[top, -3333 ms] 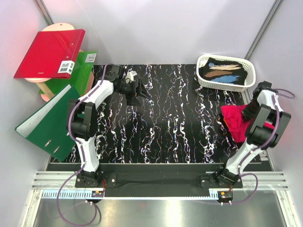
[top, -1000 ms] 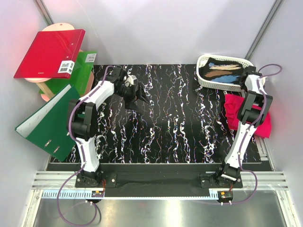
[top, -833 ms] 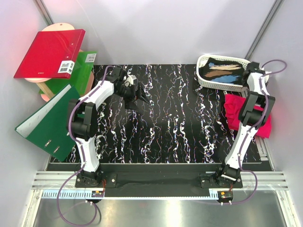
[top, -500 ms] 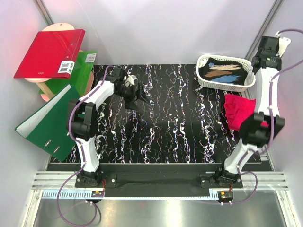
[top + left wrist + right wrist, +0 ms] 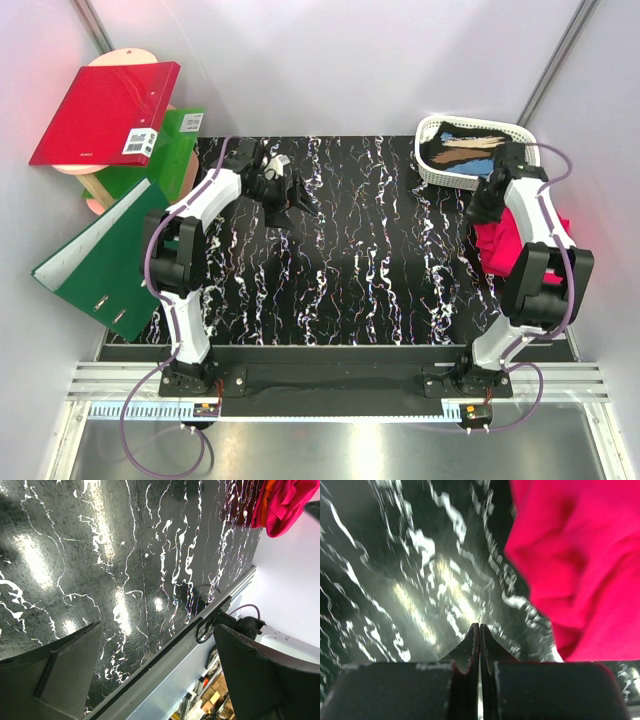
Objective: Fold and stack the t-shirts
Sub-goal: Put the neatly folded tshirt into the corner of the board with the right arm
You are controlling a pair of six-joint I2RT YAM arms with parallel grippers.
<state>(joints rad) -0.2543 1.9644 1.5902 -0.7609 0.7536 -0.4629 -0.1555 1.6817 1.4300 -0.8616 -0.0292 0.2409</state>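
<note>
The magenta-pink t-shirt (image 5: pixel 498 246) lies bunched at the right edge of the black marbled table (image 5: pixel 370 270), partly hidden by my right arm. In the left wrist view it shows far off as the pink t-shirt (image 5: pixel 287 502) with an orange sliver (image 5: pixel 266 494) of the other t-shirt beside it. My right gripper (image 5: pixel 478 208) hangs at the shirt's left edge, shut with nothing between its fingers. In the right wrist view the right gripper (image 5: pixel 479 628) sits over bare table, left of the magenta cloth (image 5: pixel 580 565). My left gripper (image 5: pixel 290 193) stands open and empty at the back left; its fingers (image 5: pixel 50 680) frame bare table.
A white basket (image 5: pixel 430 130) holding dark patterned cloth sits at the back right, just behind my right gripper. A red binder (image 5: pixel 105 110) and green binders (image 5: pixel 100 255) lean on a wooden stool off the table's left side. The table's metal front rail (image 5: pixel 200 630) appears in the left wrist view.
My right arm swung up high toward the back right corner, then came down to the shirt's left edge, gripper shut throughout. The left arm barely moved.
</note>
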